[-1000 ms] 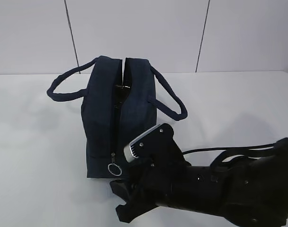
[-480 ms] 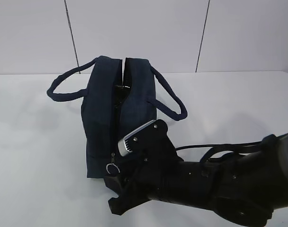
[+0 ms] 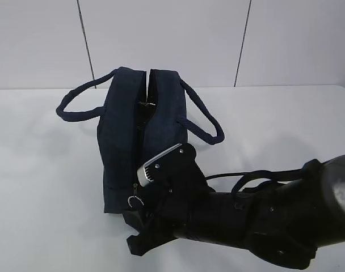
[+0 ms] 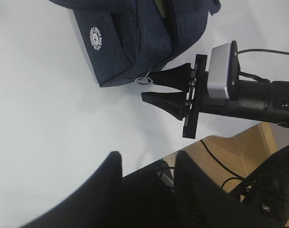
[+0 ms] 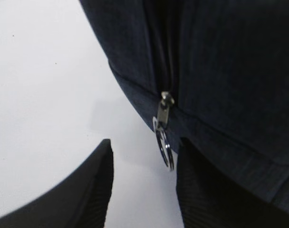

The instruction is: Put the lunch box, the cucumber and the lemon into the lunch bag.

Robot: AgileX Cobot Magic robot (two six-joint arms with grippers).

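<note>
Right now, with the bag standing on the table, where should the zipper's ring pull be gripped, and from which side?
Grip the ring pull across its thin flat loop, just below the slider. It hangs free at the bottom of the near end of the lunch bag, so coming in level from that end suits it. The right end effector already stands open there with the ring between its fingers.

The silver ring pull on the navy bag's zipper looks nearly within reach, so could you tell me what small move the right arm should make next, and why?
Probably ease the right tool slightly forward and close on the silver ring pull. Its jaws stand open, with the ring hanging between the fingertips and apparently not yet gripped. The dark navy fabric lunch bag is zipped low at this end.
</note>
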